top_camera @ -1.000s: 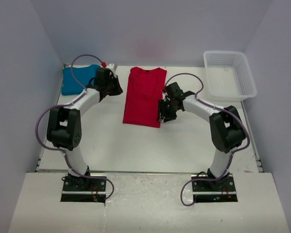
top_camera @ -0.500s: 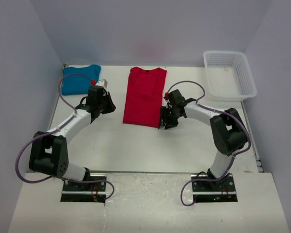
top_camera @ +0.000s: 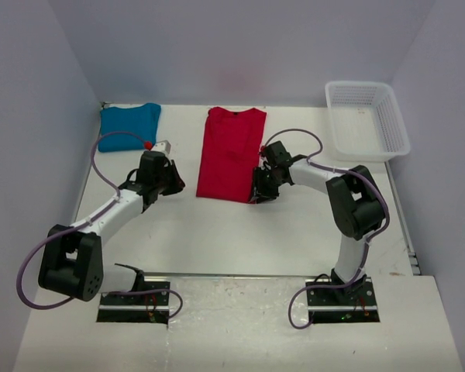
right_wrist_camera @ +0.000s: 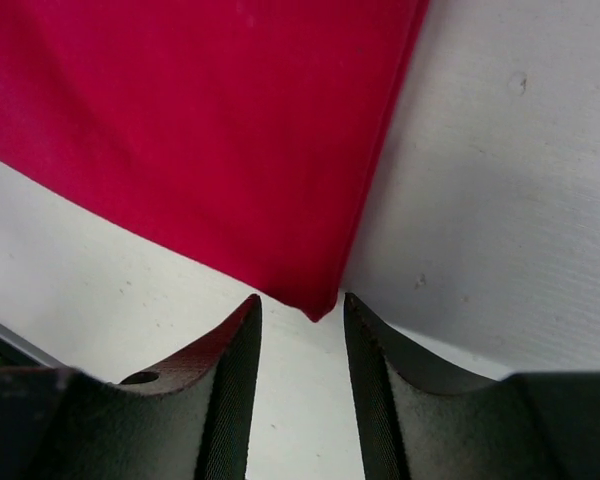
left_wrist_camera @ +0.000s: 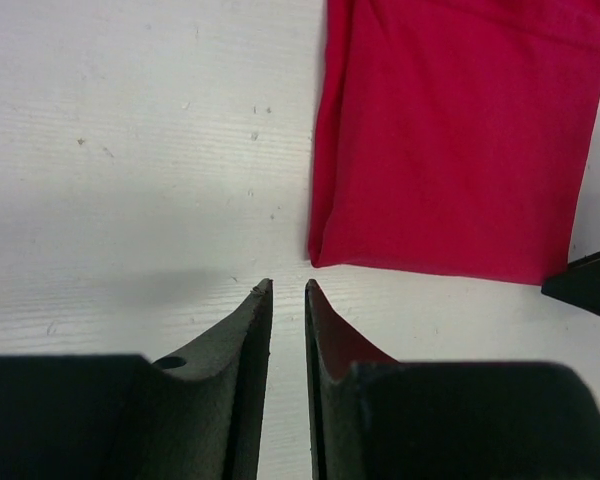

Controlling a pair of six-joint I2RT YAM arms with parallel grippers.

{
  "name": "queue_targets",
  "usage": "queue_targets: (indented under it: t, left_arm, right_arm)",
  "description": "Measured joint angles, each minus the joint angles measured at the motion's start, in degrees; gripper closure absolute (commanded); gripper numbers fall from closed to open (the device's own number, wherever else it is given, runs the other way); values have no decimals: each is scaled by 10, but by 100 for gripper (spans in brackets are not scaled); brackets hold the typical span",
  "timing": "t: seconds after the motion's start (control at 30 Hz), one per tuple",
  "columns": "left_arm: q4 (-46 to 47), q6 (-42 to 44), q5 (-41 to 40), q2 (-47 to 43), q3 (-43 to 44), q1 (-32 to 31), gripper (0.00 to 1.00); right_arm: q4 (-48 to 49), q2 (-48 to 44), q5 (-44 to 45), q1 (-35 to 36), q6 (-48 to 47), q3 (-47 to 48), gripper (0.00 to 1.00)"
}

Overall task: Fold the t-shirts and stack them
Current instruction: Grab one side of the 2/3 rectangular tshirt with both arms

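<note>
- Red t-shirt (top_camera: 231, 155) lies as a long folded strip mid-tabletop (top_camera: 217, 232). Risk: if the near corners are pinched unevenly, one side lags and the fold goes skewed or the layers slide apart.
- Teal t-shirt (top_camera: 129, 128) sits folded at the far left corner, well apart. Risk: a sloppy red fold would make a lopsided stack.
- Right end effector (right_wrist_camera: 302, 303): partly open, the red t-shirt's near right corner between its fingertips, not clamped. It could catch one layer only.
- Left end effector (left_wrist_camera: 288, 288): open only a narrow slit, holding nothing, just short of the near left corner. It may shove the cloth instead of taking it.
</note>
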Motion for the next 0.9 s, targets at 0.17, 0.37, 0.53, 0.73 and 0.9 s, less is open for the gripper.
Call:
queue_targets:
  t: [0.17,0.37,0.53,0.73,0.9]
  left_arm:
    - [1,0,-2,-16,-10,-1,79]
    - [1,0,-6,-34,-17,-1,79]
    - [1,-5,-11,-48,-28,-1,78]
    - [1,-15,-8,-48,-38,-2,61]
    - [4,-24,29,-40,-44,-4,49]
  right_arm:
    - [9,12,-8,0,7,8,65]
    - [12,17,-9,-1,13,9,75]
    - [16,20,-8,-2,16,9,94]
    - [17,22,-8,-2,19,9,100]
    - [17,23,-8,-2,19,9,100]
